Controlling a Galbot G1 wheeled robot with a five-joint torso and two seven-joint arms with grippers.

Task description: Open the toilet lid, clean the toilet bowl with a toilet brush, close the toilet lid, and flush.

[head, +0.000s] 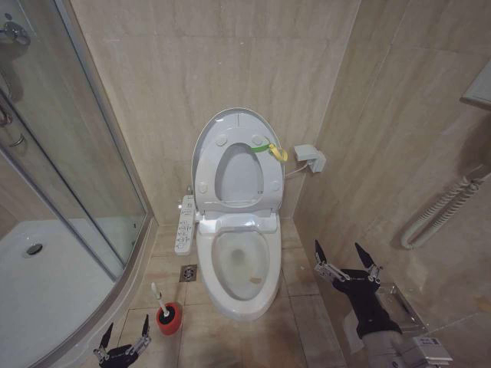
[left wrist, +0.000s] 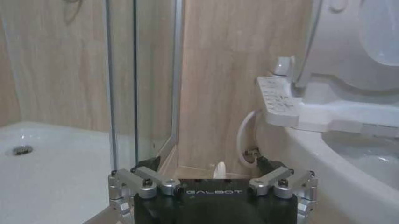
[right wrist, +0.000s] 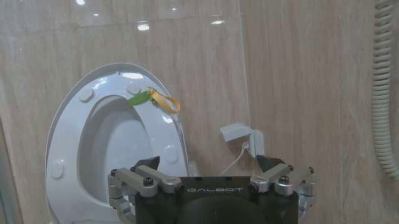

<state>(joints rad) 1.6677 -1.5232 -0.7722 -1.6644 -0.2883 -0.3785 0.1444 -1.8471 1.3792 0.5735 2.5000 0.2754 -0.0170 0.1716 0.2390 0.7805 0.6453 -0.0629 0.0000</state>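
room: beige tiled walls and floor, glass shower enclosure at left | toilet lid raised against wall, green-yellow tag at its edge | toilet bowl uncovered | toilet brush in red holder on floor left of bowl | left end effector released, just beside brush | right end effector released, right of bowl | writing: "GALBOT" on both wrists

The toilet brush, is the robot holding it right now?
No, the toilet brush stands in its red holder on the floor, with the open left gripper just in front and to the left of it and not touching.
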